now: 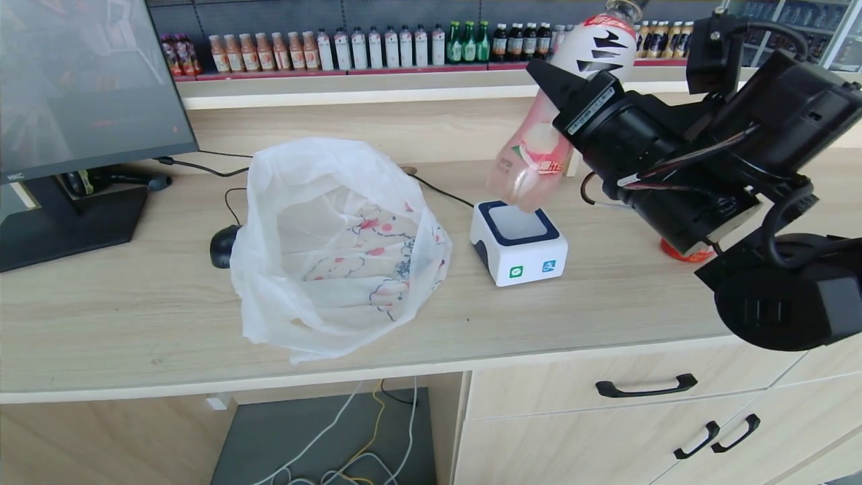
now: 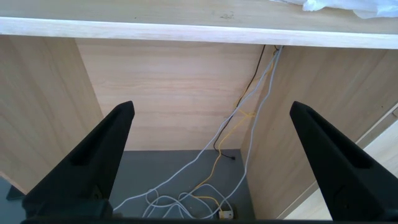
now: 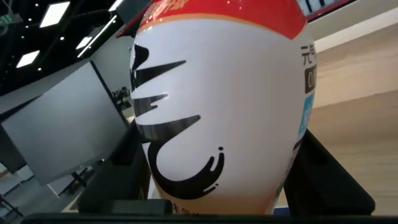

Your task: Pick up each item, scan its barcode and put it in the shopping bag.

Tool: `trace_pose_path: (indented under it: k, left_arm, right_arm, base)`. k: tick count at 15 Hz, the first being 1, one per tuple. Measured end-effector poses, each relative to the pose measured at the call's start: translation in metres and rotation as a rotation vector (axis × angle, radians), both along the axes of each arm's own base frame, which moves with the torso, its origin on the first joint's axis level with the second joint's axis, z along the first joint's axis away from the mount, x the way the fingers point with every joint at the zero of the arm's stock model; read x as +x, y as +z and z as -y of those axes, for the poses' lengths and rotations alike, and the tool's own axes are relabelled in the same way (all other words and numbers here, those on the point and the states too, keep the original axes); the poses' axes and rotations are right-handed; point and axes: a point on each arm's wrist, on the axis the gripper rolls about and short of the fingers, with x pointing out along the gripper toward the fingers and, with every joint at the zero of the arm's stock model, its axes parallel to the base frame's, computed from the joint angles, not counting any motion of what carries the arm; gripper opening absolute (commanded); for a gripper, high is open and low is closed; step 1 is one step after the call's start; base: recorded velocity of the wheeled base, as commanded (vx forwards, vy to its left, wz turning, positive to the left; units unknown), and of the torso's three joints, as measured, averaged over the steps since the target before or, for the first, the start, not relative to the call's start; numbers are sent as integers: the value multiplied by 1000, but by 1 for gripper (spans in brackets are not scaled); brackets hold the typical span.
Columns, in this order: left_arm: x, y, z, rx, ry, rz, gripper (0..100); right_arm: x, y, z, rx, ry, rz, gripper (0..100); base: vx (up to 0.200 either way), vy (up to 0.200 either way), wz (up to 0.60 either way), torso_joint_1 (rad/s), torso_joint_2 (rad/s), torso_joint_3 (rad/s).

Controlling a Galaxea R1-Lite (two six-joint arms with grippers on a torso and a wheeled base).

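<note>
My right gripper [image 1: 572,84] is shut on a pink drink bottle [image 1: 559,114] with a white and red label, held tilted with its base just above the white barcode scanner [image 1: 517,242] on the counter. In the right wrist view the bottle's label [image 3: 224,106] sits between the fingers. To the scanner's left an open white plastic shopping bag [image 1: 337,249] stands on the counter. My left gripper [image 2: 211,162] is open, below the counter's edge, facing the recess with cables.
A red item [image 1: 683,252] lies on the counter behind my right arm. A monitor [image 1: 81,87] stands at the far left, a black mouse [image 1: 221,246] beside the bag. Shelves of bottles [image 1: 377,47] line the back. Drawers with black handles [image 1: 646,389] sit below the counter.
</note>
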Motion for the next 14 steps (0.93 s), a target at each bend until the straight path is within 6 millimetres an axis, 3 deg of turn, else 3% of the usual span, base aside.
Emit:
trace_pose_path:
  k: [8,14]
  left_arm:
    - [0,0,0,0,0,0,100]
    - [0,0,0,0,-1,0,100]
  right_arm:
    - [15,-15,-6,202,70,-140,0]
    - [42,-39,4,308,49,-247,0]
  base:
    - [0,0,0,0,0,0]
    - [0,0,0,0,0,0]
